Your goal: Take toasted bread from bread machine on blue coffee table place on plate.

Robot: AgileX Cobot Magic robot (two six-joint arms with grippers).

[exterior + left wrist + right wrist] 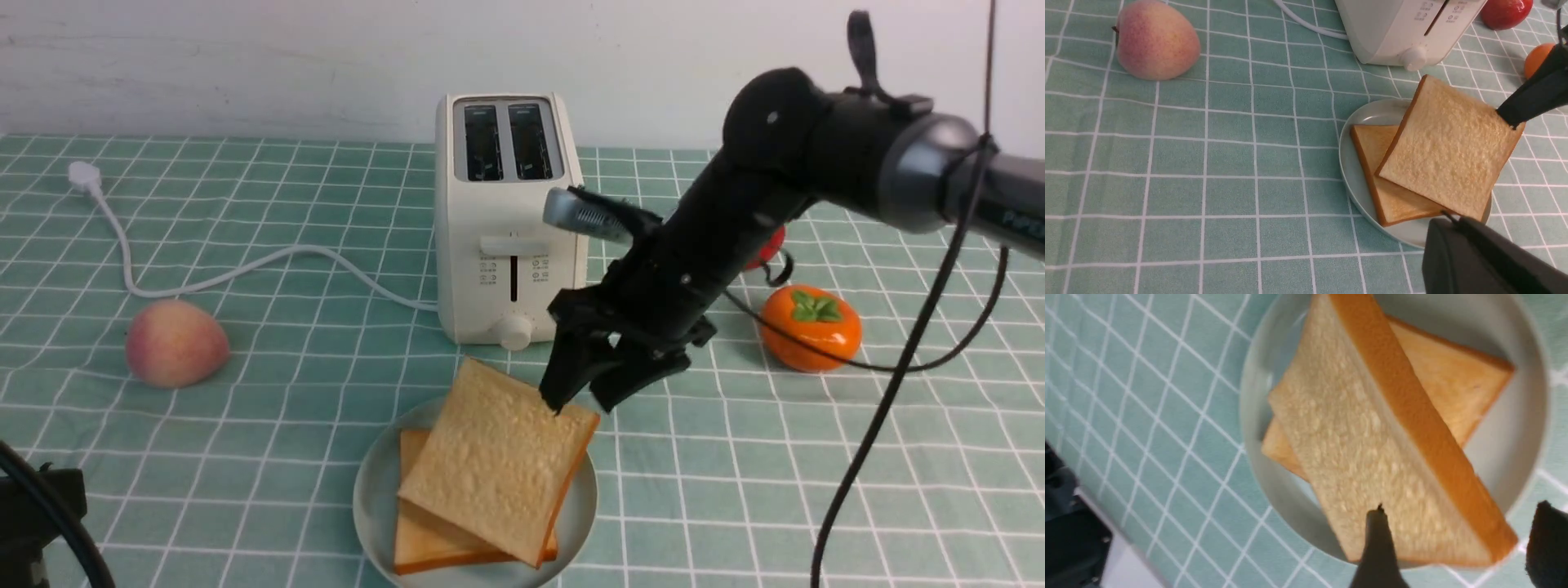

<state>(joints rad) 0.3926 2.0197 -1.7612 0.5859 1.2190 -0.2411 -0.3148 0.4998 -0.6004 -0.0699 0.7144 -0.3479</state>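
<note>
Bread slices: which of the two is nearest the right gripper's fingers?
The upper slice, tilted across the other; the lower slice lies beneath it on the plate.

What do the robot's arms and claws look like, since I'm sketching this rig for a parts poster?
The right arm has glossy black joints, a silver-grey ring, a grey stretch with pale lettering and loose black cables. Its claw is matte black with slim, tapering fingers, a ribbed grey piece above. Of the left arm, the front view shows only a dark, blocky part and a black cable.
</note>
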